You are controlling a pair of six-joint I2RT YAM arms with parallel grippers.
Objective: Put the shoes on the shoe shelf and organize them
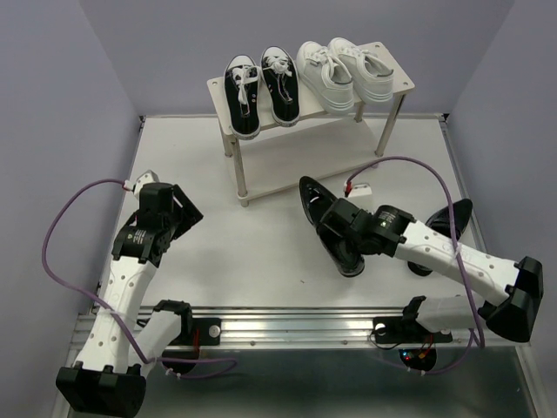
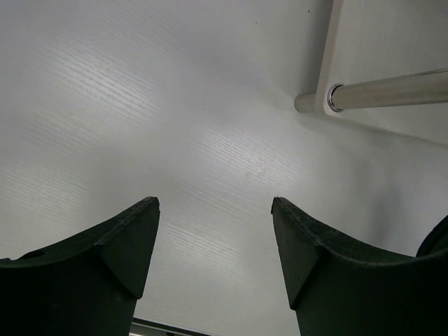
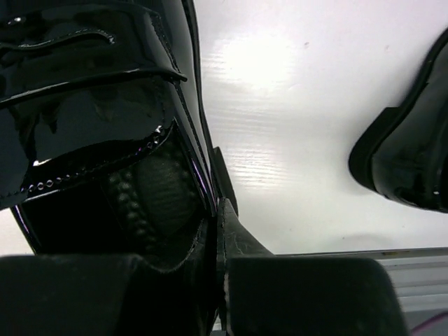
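The shoe shelf point(image 1: 401, 78) stands at the back of the table. Its top tier carries two black canvas sneakers point(image 1: 243, 96) and two white sneakers point(image 1: 324, 74). A glossy black loafer point(image 1: 315, 202) hangs above the table in front of the shelf. My right gripper point(image 1: 336, 230) is shut on that loafer point(image 3: 91, 84); in the right wrist view the gripper point(image 3: 218, 210) has one finger inside the opening and one outside the side wall. The other loafer point(image 1: 448, 225) lies to the right point(image 3: 409, 161). My left gripper point(image 1: 178, 218) hangs open and empty point(image 2: 213, 203) over bare table.
The shelf's lower board point(image 1: 287, 170) is bare. A metal shelf leg point(image 2: 392, 92) shows at the upper right of the left wrist view. A small white connector point(image 1: 359, 186) sits on my right arm near the gripper. An aluminium rail point(image 1: 287, 326) runs along the near edge.
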